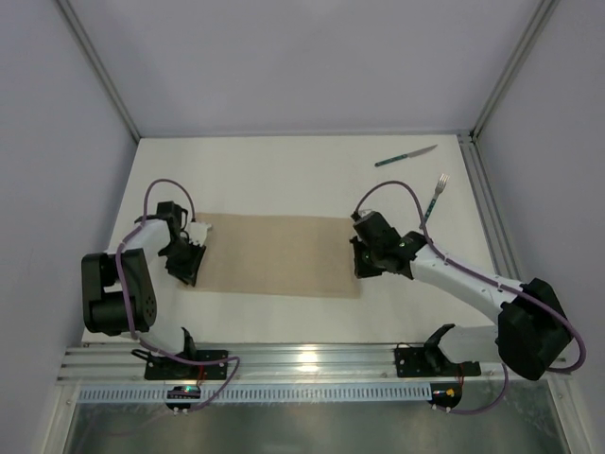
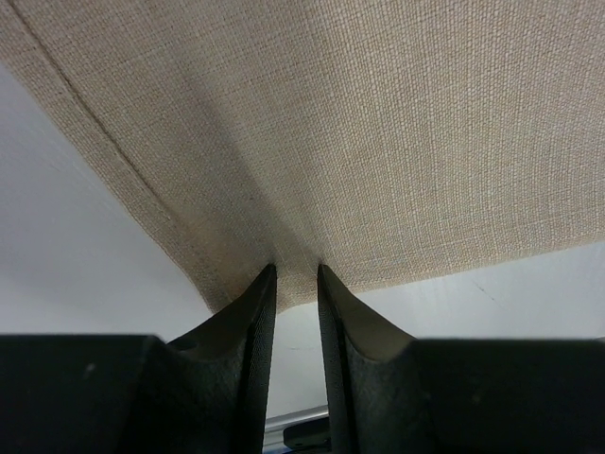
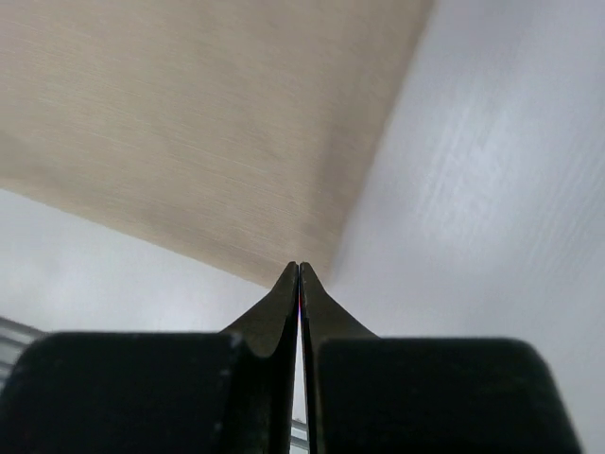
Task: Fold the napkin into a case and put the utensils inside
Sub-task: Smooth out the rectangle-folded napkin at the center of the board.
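Note:
The beige napkin point(image 1: 279, 253) lies as a flat oblong across the middle of the white table; no case is in view. My left gripper point(image 1: 187, 274) is at its left near corner. In the left wrist view the edge of the cloth point(image 2: 378, 123) lies under narrowly parted tips point(image 2: 295, 270), and a crease runs away from them. My right gripper point(image 1: 363, 268) is shut, its tips point(image 3: 299, 267) at the right near corner of the napkin point(image 3: 189, 123), which looks blurred. The utensils lie at the far right: knife point(image 1: 406, 156) and fork point(image 1: 435, 197).
A metal rail point(image 1: 302, 359) runs along the near edge with both arm bases on it. Grey enclosure walls close the back and sides. A frame strip point(image 1: 484, 203) borders the table on the right, just past the fork.

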Robot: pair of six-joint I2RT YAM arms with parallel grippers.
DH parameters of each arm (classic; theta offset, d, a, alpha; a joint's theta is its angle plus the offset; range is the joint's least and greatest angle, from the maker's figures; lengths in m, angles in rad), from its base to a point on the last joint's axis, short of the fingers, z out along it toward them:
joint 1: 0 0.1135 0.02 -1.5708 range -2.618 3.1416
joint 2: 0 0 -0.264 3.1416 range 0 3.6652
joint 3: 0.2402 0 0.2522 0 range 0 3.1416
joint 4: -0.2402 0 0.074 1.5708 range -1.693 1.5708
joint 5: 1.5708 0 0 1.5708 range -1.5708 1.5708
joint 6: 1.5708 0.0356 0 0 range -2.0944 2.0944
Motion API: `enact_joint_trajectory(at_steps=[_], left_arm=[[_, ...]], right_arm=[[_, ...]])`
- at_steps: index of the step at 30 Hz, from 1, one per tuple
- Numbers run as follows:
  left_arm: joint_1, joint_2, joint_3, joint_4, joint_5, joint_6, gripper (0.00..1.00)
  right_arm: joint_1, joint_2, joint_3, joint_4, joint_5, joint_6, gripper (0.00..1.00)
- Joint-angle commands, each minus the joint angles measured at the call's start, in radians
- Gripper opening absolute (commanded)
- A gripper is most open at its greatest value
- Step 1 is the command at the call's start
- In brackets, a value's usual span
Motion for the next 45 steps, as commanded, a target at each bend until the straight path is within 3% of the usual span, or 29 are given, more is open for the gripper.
enact_joint_trajectory(at_steps=[1,3,9,17,21,25,29,34,40,45], left_arm=[[0.009,-0.005,-0.019,0.096,0.004,0.033,0.27],[0.007,-0.003,-0.021,0.102,0.007,0.025,0.27],[0.009,-0.008,-0.010,0.105,0.013,0.008,0.27],[0.007,0.005,0.012,0.103,0.022,0.005,0.28],[0.007,0.005,0.015,0.105,0.027,0.007,0.28],[0.009,0.012,0.022,0.103,0.029,0.004,0.29],[0.009,0.008,0.024,0.103,0.025,0.008,0.29],[0.009,0.008,0.012,0.108,0.001,0.015,0.29],[0.009,0.011,0.007,0.111,0.009,0.016,0.28],[0.009,0.011,0.012,0.109,0.007,0.022,0.29]], right_arm=[[0.089,-0.002,0.183,0.059,0.035,-0.053,0.04],[0.156,0.050,0.223,0.229,-0.103,-0.064,0.04],[0.284,0.429,0.499,0.441,-0.416,-0.068,0.04],[0.304,0.867,0.932,0.263,-0.579,-0.048,0.04],[0.304,0.963,0.989,0.189,-0.656,-0.041,0.04],[0.304,1.015,1.036,0.026,-0.609,-0.114,0.04],[0.295,0.966,0.896,-0.006,-0.498,-0.191,0.04],[0.249,0.833,0.669,0.080,-0.455,-0.154,0.04],[0.137,0.589,0.360,0.183,-0.368,-0.081,0.04],[0.042,0.367,0.110,0.172,-0.273,-0.047,0.04]])
